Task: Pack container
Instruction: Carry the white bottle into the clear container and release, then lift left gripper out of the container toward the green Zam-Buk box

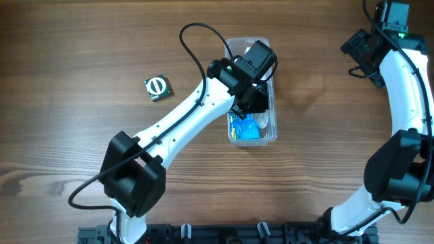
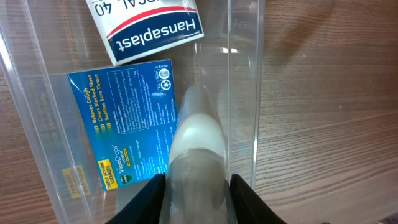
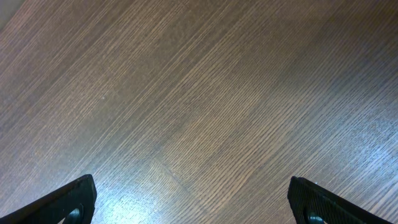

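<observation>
Over the middle of the table point(image 1: 81, 41), the overhead view shows the container point(image 1: 234, 46) with the left fingers point(image 1: 252, 103) reaching down into it and a blue box point(image 1: 245, 127) already inside. A small green-and-white item point(image 1: 158, 87) lies on the table well apart to the left, probably yet to be packed. The right arm is parked along the right side.

At the left wrist, the blue box point(image 2: 124, 127) and a Hansaplast box point(image 2: 149, 25) lie on the container's floor. The left fingers point(image 2: 152, 208) stand narrow, close on both sides of a pale rounded item point(image 2: 196, 137), seemingly holding it beside the clear wall point(image 2: 245, 93).

At the right wrist, the right fingers point(image 3: 74, 202) gape wide over bare table point(image 3: 199, 93). Packing looks partly done.
</observation>
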You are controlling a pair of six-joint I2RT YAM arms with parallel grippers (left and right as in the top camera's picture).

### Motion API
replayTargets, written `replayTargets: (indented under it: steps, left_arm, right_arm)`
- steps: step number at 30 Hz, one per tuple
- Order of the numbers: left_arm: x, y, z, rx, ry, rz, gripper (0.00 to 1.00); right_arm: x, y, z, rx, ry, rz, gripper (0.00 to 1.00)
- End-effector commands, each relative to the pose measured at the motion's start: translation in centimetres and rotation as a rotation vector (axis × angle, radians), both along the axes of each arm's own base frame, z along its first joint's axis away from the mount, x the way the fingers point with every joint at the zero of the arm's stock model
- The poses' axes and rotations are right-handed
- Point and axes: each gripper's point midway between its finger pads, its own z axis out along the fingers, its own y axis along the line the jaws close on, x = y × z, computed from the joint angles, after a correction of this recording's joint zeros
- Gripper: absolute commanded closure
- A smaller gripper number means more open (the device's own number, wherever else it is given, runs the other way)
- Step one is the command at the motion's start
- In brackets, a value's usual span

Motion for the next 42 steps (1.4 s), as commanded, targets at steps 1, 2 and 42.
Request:
replayTargets:
  steps: [1, 2, 42]
  left_arm:
    - [0.4, -0.4, 0.5, -0.01, -0.012, 0.012, 0.66]
    - [0.4, -0.4, 0.5, -0.009, -0.012, 0.012, 0.64]
    - [3.9, 6.8, 10.2, -0.027, -0.278, 0.12, 0.25]
  right_arm:
    - [0.0, -0.4, -0.7, -0.007, 0.014, -0.023, 0.0]
    - [0.0, -0.4, -0.7, -0.007, 0.014, -0.022, 0.0]
    - [0.0, -0.4, -0.7, -0.007, 0.014, -0.022, 0.0]
